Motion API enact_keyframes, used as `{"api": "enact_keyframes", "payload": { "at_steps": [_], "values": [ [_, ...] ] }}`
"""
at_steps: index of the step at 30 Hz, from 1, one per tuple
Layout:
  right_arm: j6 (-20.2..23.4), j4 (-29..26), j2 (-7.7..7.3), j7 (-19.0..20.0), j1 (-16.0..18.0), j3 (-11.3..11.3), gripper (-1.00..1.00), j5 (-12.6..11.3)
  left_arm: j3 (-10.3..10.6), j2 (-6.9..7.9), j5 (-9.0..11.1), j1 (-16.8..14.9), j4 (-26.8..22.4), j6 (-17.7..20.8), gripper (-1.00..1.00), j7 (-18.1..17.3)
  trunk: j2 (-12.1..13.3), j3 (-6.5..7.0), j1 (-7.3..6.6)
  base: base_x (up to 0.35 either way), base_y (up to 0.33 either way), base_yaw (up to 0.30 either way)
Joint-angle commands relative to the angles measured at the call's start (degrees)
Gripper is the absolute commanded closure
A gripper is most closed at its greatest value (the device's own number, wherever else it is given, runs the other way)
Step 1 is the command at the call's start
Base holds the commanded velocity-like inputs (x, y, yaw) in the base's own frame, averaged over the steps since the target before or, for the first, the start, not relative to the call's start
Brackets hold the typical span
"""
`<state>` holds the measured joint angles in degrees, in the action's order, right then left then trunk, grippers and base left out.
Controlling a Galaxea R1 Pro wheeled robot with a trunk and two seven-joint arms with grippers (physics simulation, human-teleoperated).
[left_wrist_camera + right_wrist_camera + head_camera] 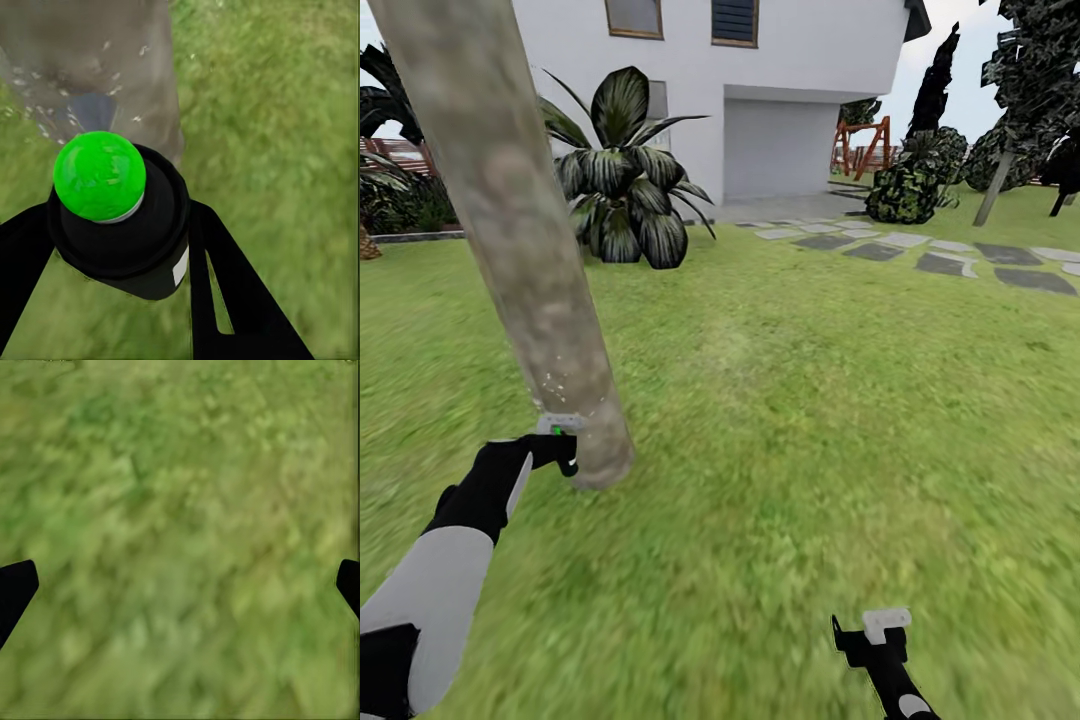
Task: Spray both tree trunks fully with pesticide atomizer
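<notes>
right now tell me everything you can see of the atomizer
The pesticide atomizer is a small black bottle with a glossy, bright green round top, plastic by its look. It sits clamped between the two black fingers of the left claw, low over the lawn, its top aimed at the base of the tree trunk, which is flecked with small white specks.

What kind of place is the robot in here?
Most likely a home garden: a wide green lawn, a leaning tree trunk beside the left gripper, grey stepping stones, and a white house behind.
</notes>
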<state>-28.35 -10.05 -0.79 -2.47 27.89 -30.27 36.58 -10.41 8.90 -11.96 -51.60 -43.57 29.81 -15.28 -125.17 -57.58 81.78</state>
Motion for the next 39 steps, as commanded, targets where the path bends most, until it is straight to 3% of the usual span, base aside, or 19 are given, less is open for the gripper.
{"api": "enact_keyframes", "payload": {
  "at_steps": [1, 13, 22, 27, 34, 39],
  "values": [
    [-0.22, 0.09, 0.00, -0.26, 0.05, -0.31, -1.00, 0.60, -0.22, 0.00, -0.59, 0.06, -0.10, 0.24, 1.00, -0.54, -0.02, -0.05, 0.01, 0.174, -0.232, 0.000],
    [-0.22, 0.07, 0.00, -0.26, 0.05, -0.31, -1.00, 0.60, -0.74, 0.24, -0.70, 0.53, 0.52, 0.16, 1.00, -0.32, -0.02, -0.05, 0.01, 0.036, -0.264, 0.009],
    [-0.22, 0.09, 0.00, -0.26, 0.05, -0.31, -1.00, 0.60, -0.76, 0.65, -0.62, 0.53, 0.45, 0.16, 1.00, -0.17, -0.02, -0.05, 0.01, 0.036, -0.270, 0.244],
    [-0.22, 0.12, 0.00, -0.26, 0.05, -0.31, -1.00, 0.60, -0.60, 0.77, -0.47, 0.77, 1.66, 0.13, 1.00, 4.16, -0.02, -0.05, 0.01, 0.137, -0.270, 0.224],
    [-0.22, 0.12, 0.01, -0.18, 0.05, -0.30, -1.00, 0.60, -0.74, 0.19, -0.01, 0.80, 2.25, 0.16, 1.00, 4.26, -0.02, -0.05, 0.01, 0.198, -0.231, 0.006],
    [-0.22, 0.08, 0.00, -0.20, 0.05, -0.31, -1.00, 0.60, -1.81, 1.15, -0.20, 0.84, 3.55, 0.13, 1.00, 4.28, -0.02, -0.05, 0.01, 0.239, -0.197, 0.000]
  ]
}}
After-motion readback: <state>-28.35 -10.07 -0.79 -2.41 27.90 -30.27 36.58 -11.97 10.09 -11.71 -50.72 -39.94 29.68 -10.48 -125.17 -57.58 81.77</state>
